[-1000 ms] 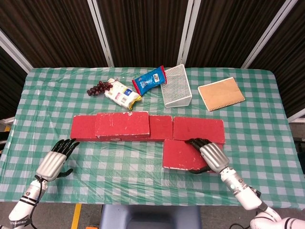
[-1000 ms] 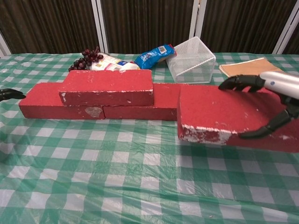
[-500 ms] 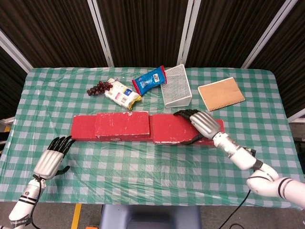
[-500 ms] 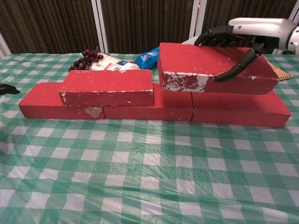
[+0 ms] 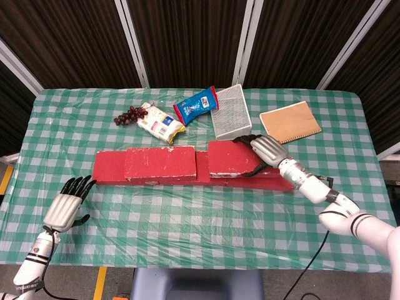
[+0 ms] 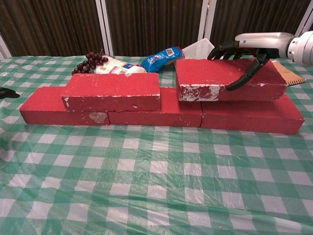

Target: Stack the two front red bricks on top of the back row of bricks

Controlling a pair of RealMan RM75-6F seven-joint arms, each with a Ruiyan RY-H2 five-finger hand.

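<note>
The right hand (image 6: 243, 54) grips a red rectangular brick (image 6: 230, 79), fingers curled over its far top edge and thumb pressed against its near face. This brick is held just above the right-hand end of the back row of red bricks (image 6: 146, 111), roughly level, spanning the joint between the middle and right bricks of that row. A second red rectangular brick (image 6: 111, 91) already rests on the left portion of the row; the two upper bricks are apart, with a gap between them exposing the row beneath.

The left hand (image 5: 65, 204) holds nothing, fingers extended and apart, low over the green-and-white checked table (image 5: 187, 219) near its left front edge, fingertips close to the bricks.

Behind the row lie a bunch of dark grapes (image 5: 129, 115), a white and yellow packet (image 5: 160, 123), a blue snack bag (image 5: 195, 104), a white wire mesh basket (image 5: 230, 111) on its side, and a tan spiral notebook (image 5: 289, 122).
</note>
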